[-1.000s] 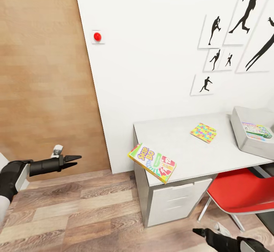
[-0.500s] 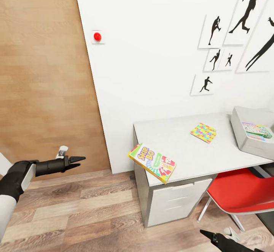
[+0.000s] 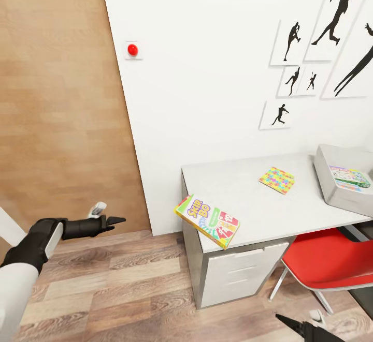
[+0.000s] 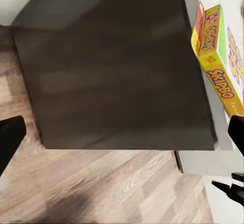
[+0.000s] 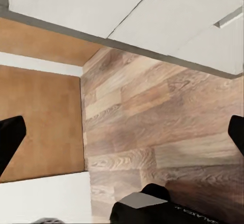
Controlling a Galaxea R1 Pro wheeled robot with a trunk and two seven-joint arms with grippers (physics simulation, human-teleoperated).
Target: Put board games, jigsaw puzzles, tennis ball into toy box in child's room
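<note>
The green-yellow Skip-Bo board game (image 3: 207,221) lies on the table (image 3: 243,197), overhanging its front left corner. The left wrist view also catches that box (image 4: 218,56). Farther back lies one jigsaw puzzle (image 3: 277,180). At the right end stands the grey toy box (image 3: 331,187) with a pale board game (image 3: 350,177) inside. My left gripper (image 3: 116,221) hovers open over the floor, left of the table and level with the Skip-Bo box. Low in front of the chair, my right gripper (image 3: 287,321) is open and empty. The tennis ball and the bed are out of view.
A red chair (image 3: 326,259) is tucked under the table beside the white drawer cabinet (image 3: 238,274). A wood-panelled wall (image 3: 57,124) stands to the left, with plank floor (image 3: 129,290) between it and the cabinet. A red button (image 3: 132,49) sits on the white wall.
My left arm has swung lower and to the right, toward the table. My right gripper has sunk lower and slightly right, toward the picture's bottom edge. The toys have not moved.
</note>
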